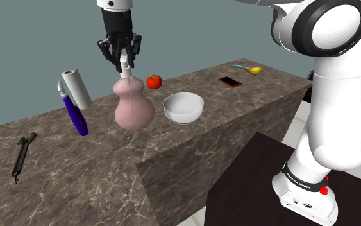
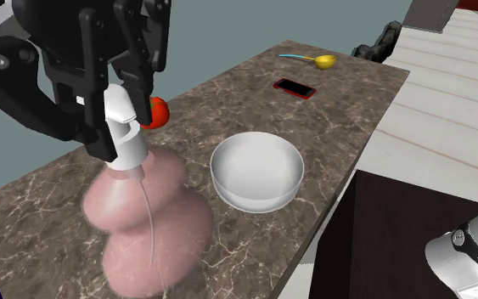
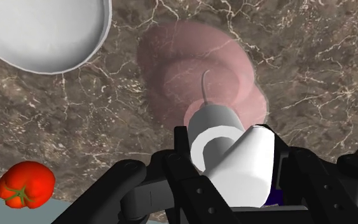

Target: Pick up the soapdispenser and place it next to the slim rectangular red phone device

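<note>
My claw (image 1: 125,60) was clenched on the white pump of the soap dispenser (image 1: 133,106), which stood mid-bench.

The bench (image 1: 76,173) ran long, so I judged the carry should rise straight, pass above the white bowl (image 1: 183,107) and settle beside the red phone (image 1: 230,81) near the far end, with the grip kept square so the broad body wouldn't swing. The dispenser was a translucent pink, two-bulged bottle with a thin tube inside, topped by a small white pump.

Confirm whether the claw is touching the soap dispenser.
Touching. Wrist view: the claw clasps the white pump of the pink soap dispenser between its fingers.
</note>
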Controlling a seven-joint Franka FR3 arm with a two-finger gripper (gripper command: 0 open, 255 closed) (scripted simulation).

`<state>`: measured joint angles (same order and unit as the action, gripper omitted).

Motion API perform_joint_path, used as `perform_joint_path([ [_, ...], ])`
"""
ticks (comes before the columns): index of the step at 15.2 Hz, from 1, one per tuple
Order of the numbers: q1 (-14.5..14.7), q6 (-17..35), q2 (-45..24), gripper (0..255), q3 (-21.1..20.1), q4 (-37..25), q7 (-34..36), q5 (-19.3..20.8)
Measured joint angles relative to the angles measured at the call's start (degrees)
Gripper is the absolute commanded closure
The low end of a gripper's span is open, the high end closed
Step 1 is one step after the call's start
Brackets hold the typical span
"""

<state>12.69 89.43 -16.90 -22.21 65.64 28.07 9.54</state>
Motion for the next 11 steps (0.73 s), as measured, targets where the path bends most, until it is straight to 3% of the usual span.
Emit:
perform_joint_path([
  [5, 0.96, -5.44, -2.68, 255, 0.10, -8.03, -0.60, 1.05],
  [11, -6.73, -0.84, 7.73, 255, 2.09, 5.99, -7.66, -4.26],
])
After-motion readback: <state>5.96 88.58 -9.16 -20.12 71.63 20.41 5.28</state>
